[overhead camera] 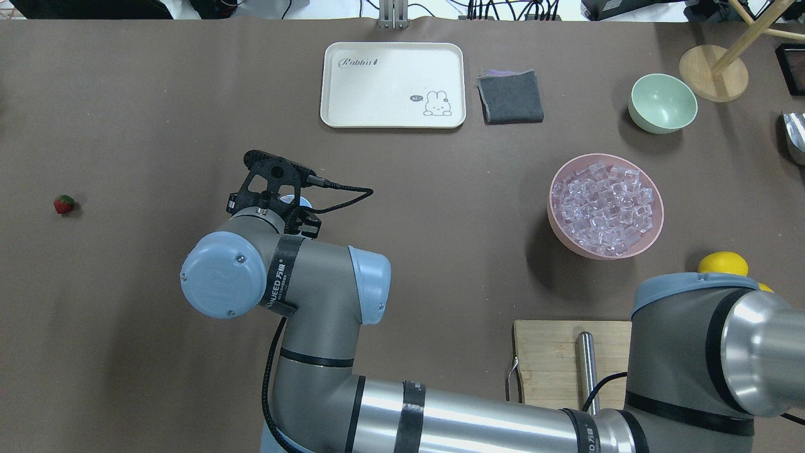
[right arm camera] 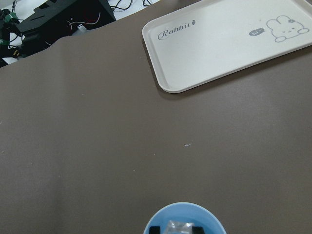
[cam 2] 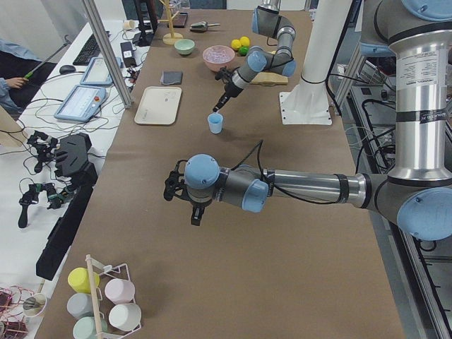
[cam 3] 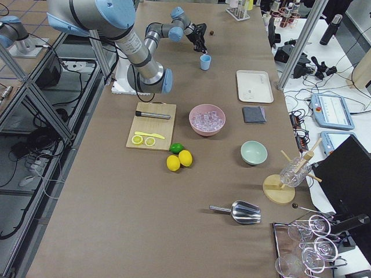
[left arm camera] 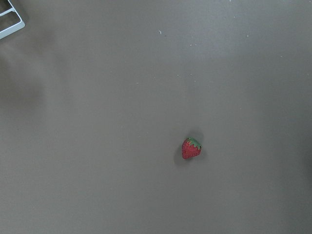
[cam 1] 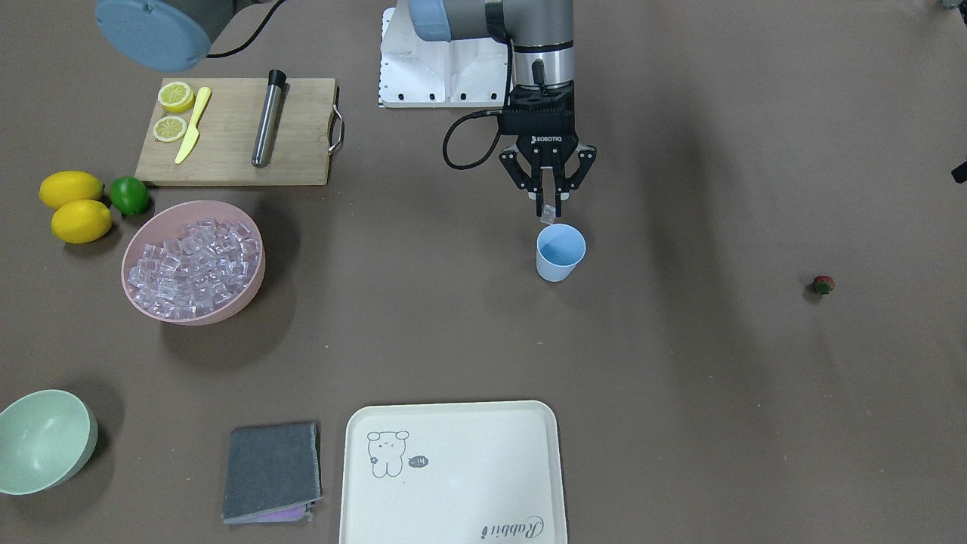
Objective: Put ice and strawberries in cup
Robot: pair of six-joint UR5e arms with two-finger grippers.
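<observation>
My right hand (cam 1: 549,202) is clenched on a single ice cube (cam 1: 548,216), fingers pointing down, and hangs directly above the cup (cam 1: 560,253), the cube just over the rim on the side nearest my base and not touching it. The cup stands upright near the middle of the counter (cam 1: 680,378); it is small, light blue, has no handle and narrows a little toward its base. The cube is clear and glassy, like the rest of the ice (cam 1: 193,266) heaped in the pink bowl (cam 1: 249,291), well off to my right. The strawberry (cam 1: 823,285), tiny and red with a green cap, lies alone on the counter far out on my left. My left hand (cam 2: 174,189) shows only in the side view, above the counter, and it is wide open. From overhead my own wrist covers most of the cup, and my right wrist camera cuts it off at the bottom edge.
</observation>
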